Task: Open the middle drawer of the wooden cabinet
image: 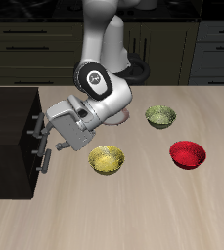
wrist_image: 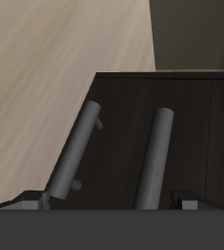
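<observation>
Presently the jaws (image: 47, 156), parted and grasping nothing, face the wooden cabinet (image: 6, 137) front, its middle drawer (image: 25, 164) handle just ahead between them, evidently lined up for a pull.

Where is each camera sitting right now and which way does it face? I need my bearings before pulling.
Exterior view: high in front of the table, looking down at the wooden cabinet, three bowls and the whole arm with its claw at the handles.
Wrist view: on the claw, facing the cabinet front up close; only the grey fingertips show at the frame edge.
Shared: both show the cabinet's two grey bar handles, including the middle drawer handle.
</observation>
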Robot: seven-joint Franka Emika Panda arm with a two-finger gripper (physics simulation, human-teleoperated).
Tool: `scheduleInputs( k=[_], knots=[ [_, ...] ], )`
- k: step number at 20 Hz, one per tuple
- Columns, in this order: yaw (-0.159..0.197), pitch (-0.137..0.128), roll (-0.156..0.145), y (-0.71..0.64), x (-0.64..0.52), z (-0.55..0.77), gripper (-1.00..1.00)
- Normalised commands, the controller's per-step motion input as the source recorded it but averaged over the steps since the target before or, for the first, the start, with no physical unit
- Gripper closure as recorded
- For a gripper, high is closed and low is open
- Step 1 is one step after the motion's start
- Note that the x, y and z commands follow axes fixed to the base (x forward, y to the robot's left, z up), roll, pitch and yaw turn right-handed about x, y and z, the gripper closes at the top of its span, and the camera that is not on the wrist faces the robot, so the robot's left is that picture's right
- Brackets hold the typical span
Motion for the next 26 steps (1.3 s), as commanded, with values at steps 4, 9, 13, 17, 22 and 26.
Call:
scheduleInputs(
  k=[4,9,13,17,22,26],
  knots=[
    [-0.006,-0.006,-0.019,-0.05,-0.01,0.05,-1.00],
    [-0.012,-0.015,-0.039,-0.13,-0.03,0.07,-1.00],
    [0.025,-0.048,-0.068,-0.12,-0.09,0.04,-1.00],
    [0.031,-0.020,-0.021,-0.18,-0.02,0.01,-1.00],
    [0.006,-0.003,-0.030,-0.09,-0.04,-0.04,-1.00],
    [0.005,-0.022,-0.036,-0.15,-0.09,0.01,-1.00]
  ],
)
